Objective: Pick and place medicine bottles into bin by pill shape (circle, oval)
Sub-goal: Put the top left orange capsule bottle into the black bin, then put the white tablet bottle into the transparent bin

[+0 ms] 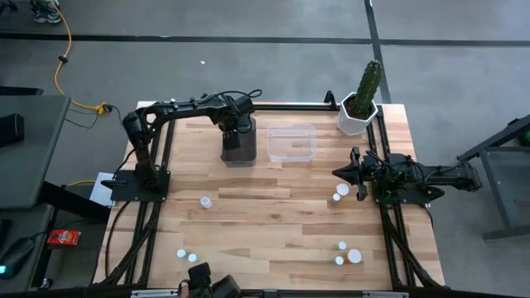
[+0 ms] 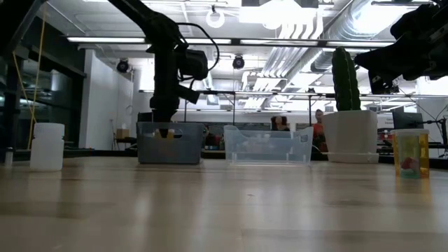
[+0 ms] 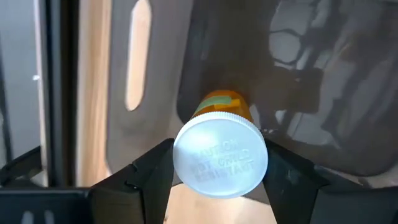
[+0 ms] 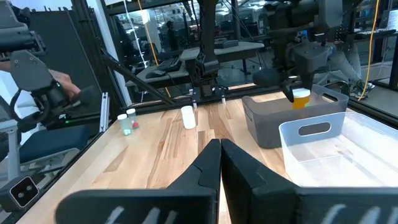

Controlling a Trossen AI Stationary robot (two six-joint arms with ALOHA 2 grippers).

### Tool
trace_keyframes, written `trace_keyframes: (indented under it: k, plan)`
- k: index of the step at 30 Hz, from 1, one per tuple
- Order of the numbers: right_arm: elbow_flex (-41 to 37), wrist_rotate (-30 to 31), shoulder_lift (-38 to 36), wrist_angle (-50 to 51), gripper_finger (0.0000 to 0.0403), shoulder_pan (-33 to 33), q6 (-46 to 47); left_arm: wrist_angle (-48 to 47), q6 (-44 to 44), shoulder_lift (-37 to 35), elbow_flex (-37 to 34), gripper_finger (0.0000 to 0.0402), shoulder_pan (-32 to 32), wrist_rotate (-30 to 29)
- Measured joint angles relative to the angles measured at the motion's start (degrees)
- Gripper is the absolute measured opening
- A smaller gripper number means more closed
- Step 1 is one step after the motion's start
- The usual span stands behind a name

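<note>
- Overhead, upper middle of frame: the left gripper [image 1: 238, 132] hangs over the grey bin [image 1: 238, 153] — release only once centred.
- Its wrist camera shows fingers [image 3: 146, 180] pinching an amber bottle [image 3: 221, 149] above the bin floor.
- Right gripper [image 1: 339, 172], fingers pressed together, waits mid-right.

Two bins, grey [image 1: 238, 153] and clear [image 1: 291, 143], one cactus pot [image 1: 358, 116], and nine bottles.

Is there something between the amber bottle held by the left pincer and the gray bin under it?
Nothing visible. The left pincer holds the amber bottle by its white cap directly over the open gray bin, and the right wrist view shows only free space between bottle and bin. The right pincer waits at the table's right side.
</note>
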State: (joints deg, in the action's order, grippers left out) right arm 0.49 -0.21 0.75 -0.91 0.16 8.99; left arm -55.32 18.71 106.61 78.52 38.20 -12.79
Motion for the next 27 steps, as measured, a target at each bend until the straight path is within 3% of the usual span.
trace_keyframes:
  k: [12,23,27]
  plan:
    - [0.0,0.0,0.0,0.0,0.0005,0.0,0.0,-0.1,2.1,0.0,0.0,0.0207,0.0,-0.3]
    - [0.0,0.0,0.0,0.0,0.0005,0.0,0.0,-1.2,-1.2,0.0,0.2,0.0284,0.1,0.2]
    - [0.0,0.0,0.0,0.0,0.0005,0.0,0.0,-4.6,-3.0,0.0,3.6,0.0297,-0.3,2.4]
